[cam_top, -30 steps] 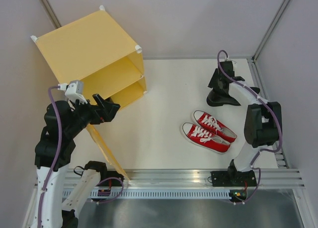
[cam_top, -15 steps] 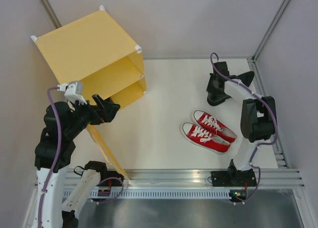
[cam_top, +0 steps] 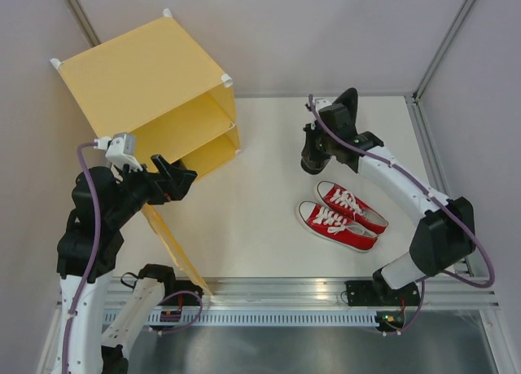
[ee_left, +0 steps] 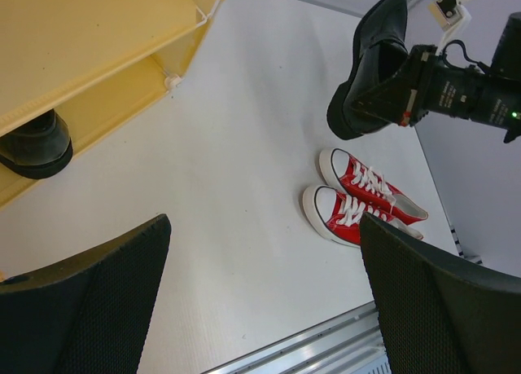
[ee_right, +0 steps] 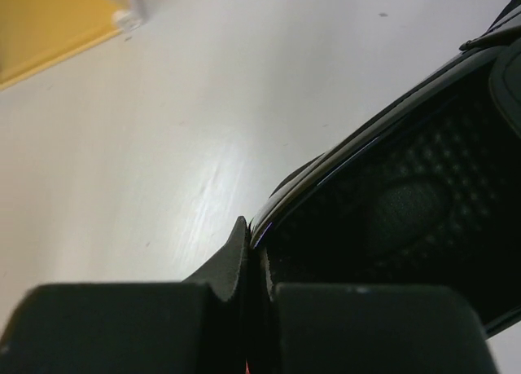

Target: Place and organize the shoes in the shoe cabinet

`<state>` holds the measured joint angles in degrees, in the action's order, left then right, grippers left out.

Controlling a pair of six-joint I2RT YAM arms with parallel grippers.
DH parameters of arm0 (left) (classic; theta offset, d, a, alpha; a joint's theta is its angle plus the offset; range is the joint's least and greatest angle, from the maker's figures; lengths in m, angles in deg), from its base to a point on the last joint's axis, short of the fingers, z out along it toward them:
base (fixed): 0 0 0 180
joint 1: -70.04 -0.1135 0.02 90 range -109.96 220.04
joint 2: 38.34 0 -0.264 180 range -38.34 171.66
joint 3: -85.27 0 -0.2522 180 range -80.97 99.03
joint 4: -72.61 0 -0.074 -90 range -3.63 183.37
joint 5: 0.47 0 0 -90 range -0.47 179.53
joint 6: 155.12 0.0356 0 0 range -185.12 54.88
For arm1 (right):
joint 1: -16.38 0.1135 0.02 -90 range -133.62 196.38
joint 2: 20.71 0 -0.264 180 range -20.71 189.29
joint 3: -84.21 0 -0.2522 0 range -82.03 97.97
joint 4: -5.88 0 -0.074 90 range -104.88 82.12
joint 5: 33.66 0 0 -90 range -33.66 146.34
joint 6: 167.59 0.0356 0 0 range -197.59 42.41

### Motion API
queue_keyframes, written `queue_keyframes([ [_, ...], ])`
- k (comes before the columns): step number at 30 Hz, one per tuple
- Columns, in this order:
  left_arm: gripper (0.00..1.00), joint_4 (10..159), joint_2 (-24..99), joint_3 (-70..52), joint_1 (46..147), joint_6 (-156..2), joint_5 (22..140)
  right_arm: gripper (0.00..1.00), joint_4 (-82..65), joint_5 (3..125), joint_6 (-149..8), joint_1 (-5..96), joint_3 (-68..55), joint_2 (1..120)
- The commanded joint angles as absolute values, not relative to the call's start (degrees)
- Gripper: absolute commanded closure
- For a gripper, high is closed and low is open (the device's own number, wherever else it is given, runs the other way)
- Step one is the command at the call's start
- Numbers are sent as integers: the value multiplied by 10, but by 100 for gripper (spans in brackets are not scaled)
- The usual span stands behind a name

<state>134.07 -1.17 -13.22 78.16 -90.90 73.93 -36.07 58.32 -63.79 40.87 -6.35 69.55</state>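
Currently: black loafer [ee_left: 366, 72] seeming stiff, light, slip-prone; right gripper [ee_left: 404, 97] pinching collar rim; left gripper [cam_top: 175, 178] gaping, empty.

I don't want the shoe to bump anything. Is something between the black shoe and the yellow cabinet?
Nothing lies between the black loafer and the cabinet. The red sneakers sit aside. Only the left end effector hovers by the opening.

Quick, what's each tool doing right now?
Left tool: open, holding nothing.
Right tool: shut on the rim of a black loafer.
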Motion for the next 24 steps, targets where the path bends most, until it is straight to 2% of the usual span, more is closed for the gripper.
queue_keyframes([
  [1,0,1353,-8,-128,779,-912,744,99,-361,646,-680,449,-89,625],
  [6,0,1353,-7,-124,779,-911,743,100,-389,730,-706,523,-142,570],
  [10,0,1353,-10,-123,779,-910,741,99,-433,746,-747,616,-151,562],
  [16,0,1354,-13,-126,779,-910,741,99,-468,762,-833,712,-139,606],
  [24,0,1355,-16,-123,779,-908,741,99,-450,813,-945,733,-62,721],
])
